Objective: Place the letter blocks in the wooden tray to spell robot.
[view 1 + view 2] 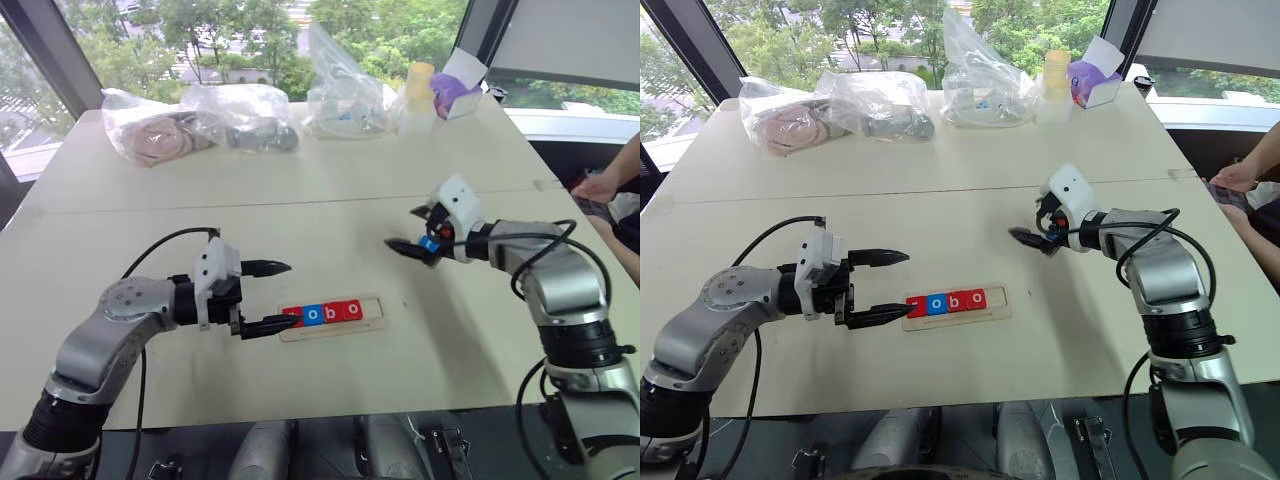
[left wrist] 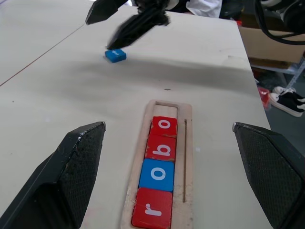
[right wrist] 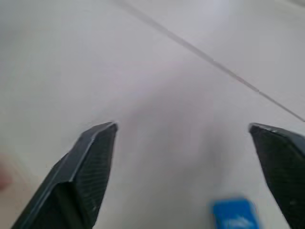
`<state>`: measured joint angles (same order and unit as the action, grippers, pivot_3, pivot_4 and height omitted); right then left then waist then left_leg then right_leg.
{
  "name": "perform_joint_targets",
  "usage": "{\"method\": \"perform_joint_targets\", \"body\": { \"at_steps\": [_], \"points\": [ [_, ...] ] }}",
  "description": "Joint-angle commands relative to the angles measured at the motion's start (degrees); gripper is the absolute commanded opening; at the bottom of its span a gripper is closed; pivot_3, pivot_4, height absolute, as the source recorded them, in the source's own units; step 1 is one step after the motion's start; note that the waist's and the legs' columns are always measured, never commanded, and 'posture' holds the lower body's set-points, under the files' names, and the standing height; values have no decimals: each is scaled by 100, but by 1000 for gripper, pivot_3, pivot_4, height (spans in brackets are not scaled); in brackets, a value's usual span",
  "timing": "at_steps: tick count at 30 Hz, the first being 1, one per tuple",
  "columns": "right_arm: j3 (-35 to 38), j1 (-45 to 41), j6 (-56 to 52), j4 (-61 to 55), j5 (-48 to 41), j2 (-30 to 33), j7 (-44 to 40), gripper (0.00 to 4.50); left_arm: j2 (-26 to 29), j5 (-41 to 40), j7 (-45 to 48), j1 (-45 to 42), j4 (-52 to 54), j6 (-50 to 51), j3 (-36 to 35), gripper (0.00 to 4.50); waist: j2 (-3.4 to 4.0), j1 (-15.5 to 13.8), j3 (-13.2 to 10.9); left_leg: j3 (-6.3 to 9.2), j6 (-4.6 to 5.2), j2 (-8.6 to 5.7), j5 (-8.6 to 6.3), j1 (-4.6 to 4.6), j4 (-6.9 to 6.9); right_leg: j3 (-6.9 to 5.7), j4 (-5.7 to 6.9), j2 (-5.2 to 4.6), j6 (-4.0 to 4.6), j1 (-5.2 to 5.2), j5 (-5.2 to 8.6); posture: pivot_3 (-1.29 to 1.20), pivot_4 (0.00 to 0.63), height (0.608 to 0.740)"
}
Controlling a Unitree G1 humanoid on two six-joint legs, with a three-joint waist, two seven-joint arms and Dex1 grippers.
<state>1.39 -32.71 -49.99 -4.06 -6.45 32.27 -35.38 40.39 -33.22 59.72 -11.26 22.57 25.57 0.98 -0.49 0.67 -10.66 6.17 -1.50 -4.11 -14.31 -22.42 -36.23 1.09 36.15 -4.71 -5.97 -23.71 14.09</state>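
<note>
The wooden tray (image 1: 371, 308) lies on the table in front of me. Four letter blocks sit in it in a row: a red r (image 2: 152, 210), a blue o (image 2: 158, 174), a red b (image 2: 162, 149) and a red o (image 2: 164, 126). The slot past the last o is bare. A fifth blue block (image 2: 116, 55) lies flat on the table to the right of and beyond the tray. My right gripper (image 1: 402, 230) hovers open just over it, fingers apart. My left gripper (image 1: 290, 293) is open at the tray's left end, one fingertip (image 1: 283, 322) covering part of the r.
Clear plastic bags (image 1: 200, 120) with items, a yellow-capped bottle (image 1: 418, 95) and a purple box (image 1: 455, 95) stand along the table's far edge. A person's hand (image 1: 600, 185) rests at the right edge. A seam (image 1: 300, 205) crosses the tabletop.
</note>
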Motion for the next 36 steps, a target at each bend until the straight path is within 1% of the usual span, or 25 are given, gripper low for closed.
{"method": "perform_joint_targets", "body": {
  "at_steps": [1, 5, 9, 12, 17, 20, 24, 30, 33, 36],
  "points": [
    [385, -89, -417, -231, 139, -293, 868, 4474, -25, -42, 41, -102, 41, -63, -38, 4500, 1, -1, 0, -1, -1, -1, 1, -3, 0, 1, 1, 2, 0, -4, 0, 0, 150, 740],
    [754, -73, -1052, -646, 341, -1106, 2079, 4474, -12, -51, 103, -123, -8, -76, -50, 4500, 2, 21, 1, -3, -2, 0, 2, -5, 5, 4, 5, 4, 0, -12, -1, 0, 150, 740],
    [938, -7, -1554, -1041, 453, -1693, 2782, 4474, 59, -55, 208, -89, -31, -81, -102, 4500, 3, 14, 1, -4, -7, -1, 5, -8, 10, 7, 9, 6, 2, -22, -3, 0, 150, 740],
    [985, 32, -1742, -1178, 487, -2051, 3137, 4474, 117, -27, 288, -119, -140, -119, -169, 4500, 5, 16, 2, -4, -7, -1, 5, -7, 9, 7, 9, 7, 3, -22, -4, 0, 150, 740],
    [1086, 64, -1870, -1066, 492, -2493, 3550, 4474, 124, 9, 308, -220, -237, -153, -179, 4500, 7, 22, 3, -6, -6, -1, 5, -7, 9, 7, 10, 8, 4, -23, -5, 0, 150, 740],
    [1289, -5, -1919, -823, 447, -2807, 3755, 4474, 99, 16, 280, -247, -224, -142, -148, 4500, 7, 29, 4, -6, -6, 0, 5, -7, 10, 7, 11, 10, 4, -23, -5, 0, 150, 740],
    [1393, -87, -1757, -516, 476, -2944, 3931, 4474, 90, 2, 248, -222, -167, -125, -143, 4500, 10, 40, 6, -8, -6, 0, 5, -7, 10, 8, 18, 10, 4, -28, -5, 0, 150, 740],
    [1891, -344, -1726, -44, 363, -3252, 4265, 4474, 105, -13, 205, -170, -110, -103, -167, 4500, 8, 48, 9, -8, -6, 1, 5, -3, 9, 8, 20, 13, 8, -26, -7, 0, 150, 740],
    [1978, -414, -1741, 12, 313, -3328, 4358, 3653, 107, -12, 182, -156, -94, -99, -170, 4500, 7, 48, 11, -8, -6, 1, 6, -2, 7, 8, 20, 13, 9, -22, -8, 0, 150, 740],
    [1902, -373, -1925, -193, 287, -3367, 4361, 2216, 122, -13, 168, -117, -66, -97, -184, 4500, 8, 77, 11, -8, -6, 2, 6, -1, 8, 8, 20, 15, 9, -24, -8, 0, 150, 740]
  ]
}}
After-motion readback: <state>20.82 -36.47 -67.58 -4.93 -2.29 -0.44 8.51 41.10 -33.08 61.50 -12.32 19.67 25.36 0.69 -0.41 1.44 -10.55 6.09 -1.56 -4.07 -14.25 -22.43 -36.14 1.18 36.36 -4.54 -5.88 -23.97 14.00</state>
